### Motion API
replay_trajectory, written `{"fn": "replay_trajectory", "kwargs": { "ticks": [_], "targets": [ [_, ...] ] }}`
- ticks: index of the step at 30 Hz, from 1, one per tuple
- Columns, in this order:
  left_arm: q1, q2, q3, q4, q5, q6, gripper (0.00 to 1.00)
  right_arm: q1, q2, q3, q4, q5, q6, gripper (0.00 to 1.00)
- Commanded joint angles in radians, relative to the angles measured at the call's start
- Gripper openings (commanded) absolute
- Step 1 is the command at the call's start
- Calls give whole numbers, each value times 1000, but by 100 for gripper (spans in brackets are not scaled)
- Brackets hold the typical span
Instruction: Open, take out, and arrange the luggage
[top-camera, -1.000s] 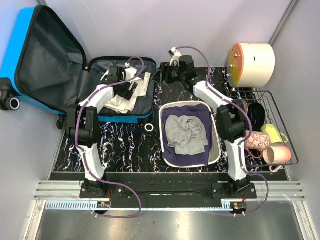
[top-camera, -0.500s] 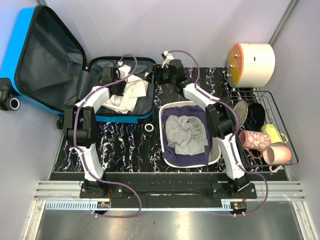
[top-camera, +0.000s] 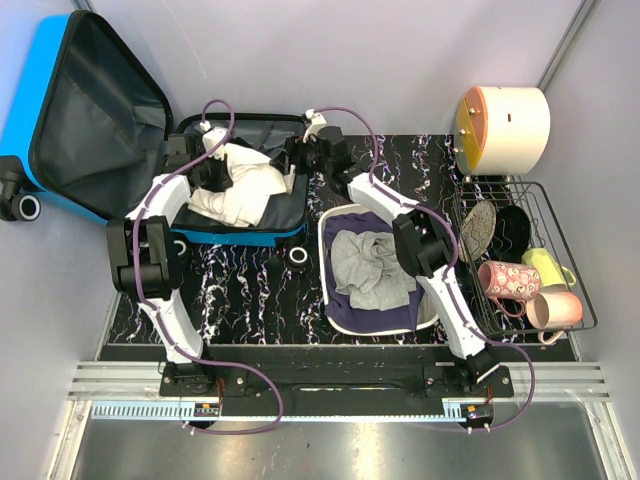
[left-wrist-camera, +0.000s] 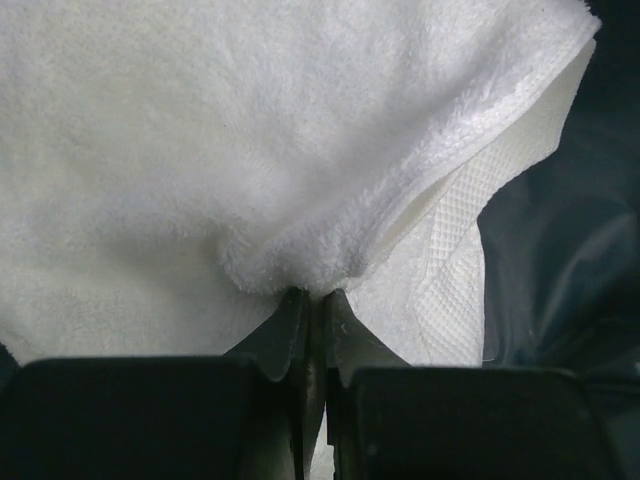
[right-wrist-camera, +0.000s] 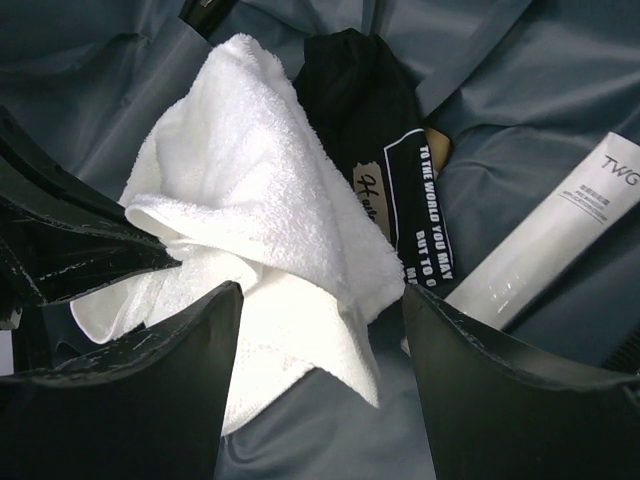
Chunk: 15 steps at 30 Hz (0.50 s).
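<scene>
The bright blue hard-shell suitcase (top-camera: 95, 115) lies open at the far left of the black marbled desk (top-camera: 250, 290). Inside it, a white terry towel (left-wrist-camera: 250, 130) is pinched by only a small fold between the closed left fingers (left-wrist-camera: 285, 325), so it could be dropped when lifted. The right fingers (right-wrist-camera: 150, 400), spread wide just above, could be caught in it.

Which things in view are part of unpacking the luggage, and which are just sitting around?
Job: luggage, open; white towel pinched in left gripper; black printed cloth and white tube inside; basin holding grey cloth, likely drop-off.
Lying about: wire rack of mugs; cream drum.
</scene>
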Motion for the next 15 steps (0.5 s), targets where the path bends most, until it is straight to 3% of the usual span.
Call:
{"fn": "replay_trajectory", "kwargs": {
  "ticks": [1,15],
  "targets": [
    [26,-36,17,5,88,-27,0,26,46,62,8,12,-20,74],
    [43,-27,49,20,163,-84,0,38,126,120,-81,-54,-31,68]
  ]
}}
